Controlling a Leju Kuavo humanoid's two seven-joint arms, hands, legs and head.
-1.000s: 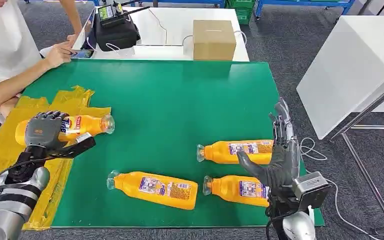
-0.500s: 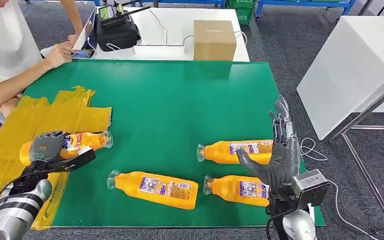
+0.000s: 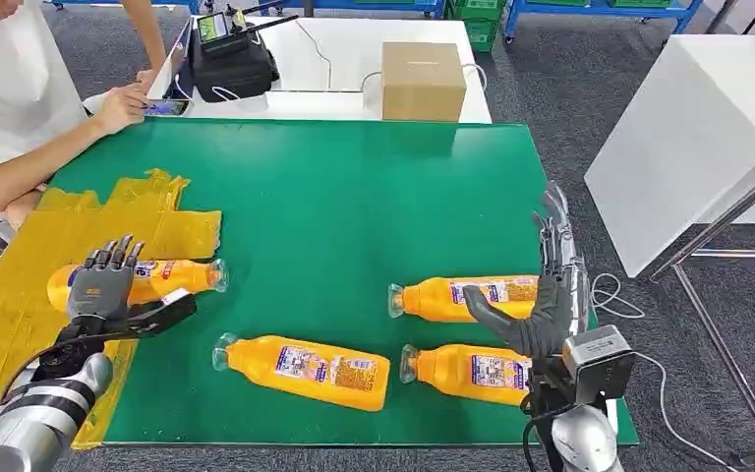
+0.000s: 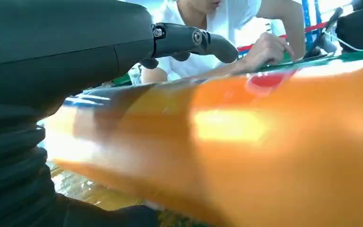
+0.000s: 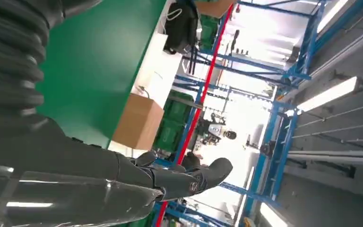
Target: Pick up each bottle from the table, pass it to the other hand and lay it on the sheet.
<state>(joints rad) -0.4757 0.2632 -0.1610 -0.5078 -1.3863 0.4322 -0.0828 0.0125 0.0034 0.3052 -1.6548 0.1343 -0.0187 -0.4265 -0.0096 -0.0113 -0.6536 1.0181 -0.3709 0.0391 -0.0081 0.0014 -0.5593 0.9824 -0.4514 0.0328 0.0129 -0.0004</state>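
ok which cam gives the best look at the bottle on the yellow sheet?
Head view: the bottle lies on its side across the sheet's edge, left hand over it with fingers raised. Left wrist view gives a blurred orange close-up. Right wrist view faces elsewhere.

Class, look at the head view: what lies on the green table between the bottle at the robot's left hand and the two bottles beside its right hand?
One more orange bottle, lying on its side on the green table toward the near edge; the head view shows it.
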